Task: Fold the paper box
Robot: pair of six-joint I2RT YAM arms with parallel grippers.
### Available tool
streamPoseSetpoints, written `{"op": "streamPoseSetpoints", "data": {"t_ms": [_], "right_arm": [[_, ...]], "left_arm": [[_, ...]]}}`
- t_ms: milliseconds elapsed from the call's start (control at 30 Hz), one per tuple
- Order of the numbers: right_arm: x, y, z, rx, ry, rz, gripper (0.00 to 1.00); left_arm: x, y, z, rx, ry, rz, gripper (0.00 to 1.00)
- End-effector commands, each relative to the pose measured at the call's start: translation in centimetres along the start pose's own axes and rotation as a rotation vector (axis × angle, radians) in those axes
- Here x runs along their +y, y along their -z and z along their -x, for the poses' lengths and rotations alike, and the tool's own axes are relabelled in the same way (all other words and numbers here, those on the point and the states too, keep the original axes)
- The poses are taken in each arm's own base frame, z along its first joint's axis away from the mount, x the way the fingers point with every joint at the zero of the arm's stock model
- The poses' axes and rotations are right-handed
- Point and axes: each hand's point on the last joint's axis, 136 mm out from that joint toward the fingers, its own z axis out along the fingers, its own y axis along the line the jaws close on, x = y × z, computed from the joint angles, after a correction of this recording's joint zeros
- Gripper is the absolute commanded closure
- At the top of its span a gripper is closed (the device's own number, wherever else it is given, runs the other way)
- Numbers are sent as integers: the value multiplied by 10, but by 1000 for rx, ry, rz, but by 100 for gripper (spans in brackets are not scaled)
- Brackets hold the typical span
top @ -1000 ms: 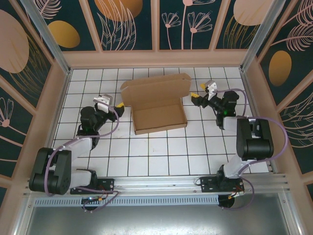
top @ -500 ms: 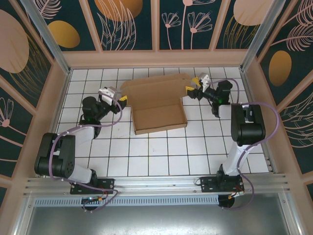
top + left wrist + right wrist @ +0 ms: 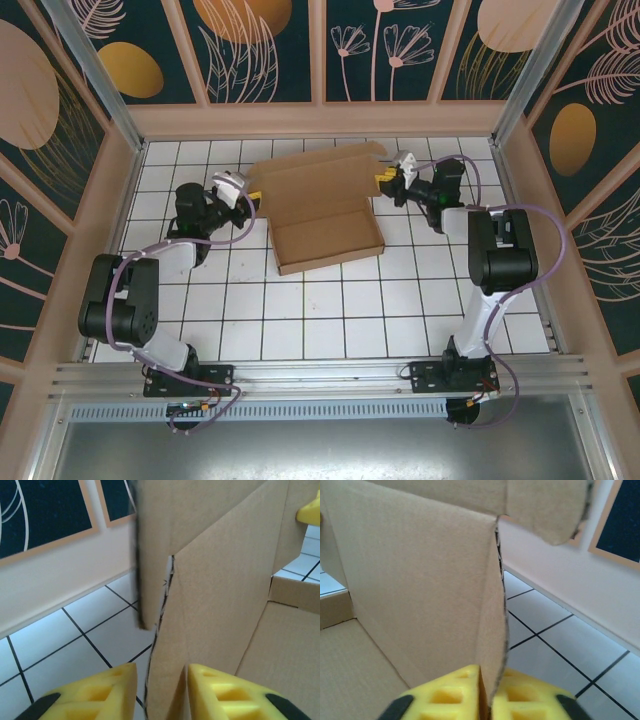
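Where right jaws pinch, the paper box [image 3: 420, 580] looks ribbed.

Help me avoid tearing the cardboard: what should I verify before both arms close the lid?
1. Right tool clamped on the paper box lid edge: ok, it pinches the cardboard.
2. Left tool clamped on its edge: not ok, the jaws straddle the cardboard with a gap beside one finger.
3. Lid panel raised from the tray floor: ok.
4. Tray base flat on the tiled table: ok in the top view.
5. Rounded ear flap tucked inward: not ok, it juts past the panel edge.
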Motion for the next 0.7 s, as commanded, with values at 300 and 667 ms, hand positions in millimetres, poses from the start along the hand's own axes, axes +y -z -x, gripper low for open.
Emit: {"op": "streamPoseSetpoints", "data": {"t_ms": [300,667], "right_arm": [[26,-5,14,36,48,-154,100],[42,-6,29,32,-76,-629,100]], "left_arm": [[19,4,21,-60,85,130,98],[20,7,29,-115,356,409,97]]}}
